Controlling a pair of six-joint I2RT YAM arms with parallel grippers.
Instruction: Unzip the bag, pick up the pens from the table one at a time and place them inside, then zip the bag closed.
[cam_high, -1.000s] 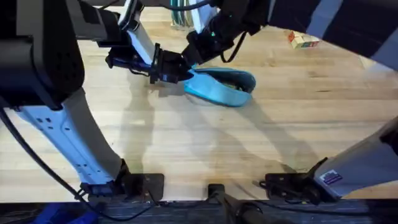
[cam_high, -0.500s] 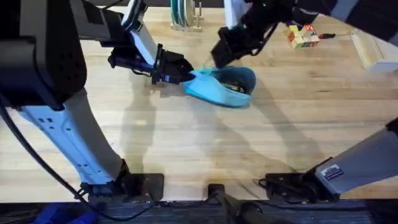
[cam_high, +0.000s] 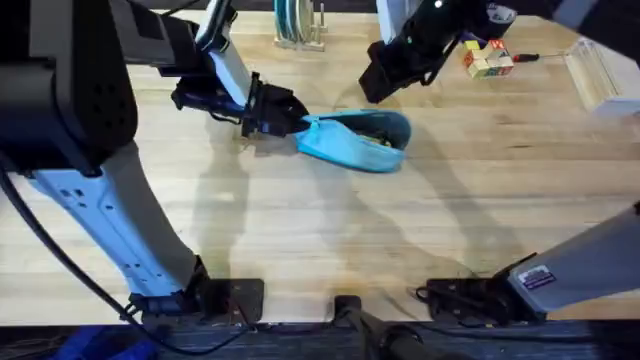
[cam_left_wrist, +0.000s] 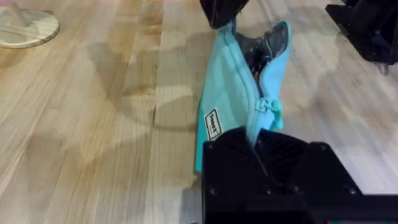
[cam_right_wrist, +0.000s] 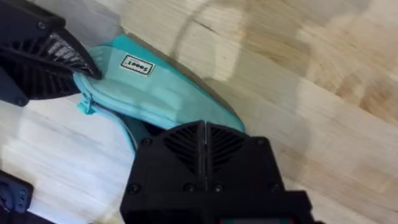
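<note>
At the bag's one o'clock, the right gripper, fingers pressed together, has moved sideways since earlier. Left gripper clamps the gaping turquoise pouch mid-table.

Light wood plank tabletop; soft shadows; dark floor along near edge.

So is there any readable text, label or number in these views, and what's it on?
Small white tag on the bag, beside the zipper: dark print, too blurred to read; in the right wrist view it looks like "10005", uncertain.
Sticker on the right arm's base: too small to read.
Nothing else legible.
</note>
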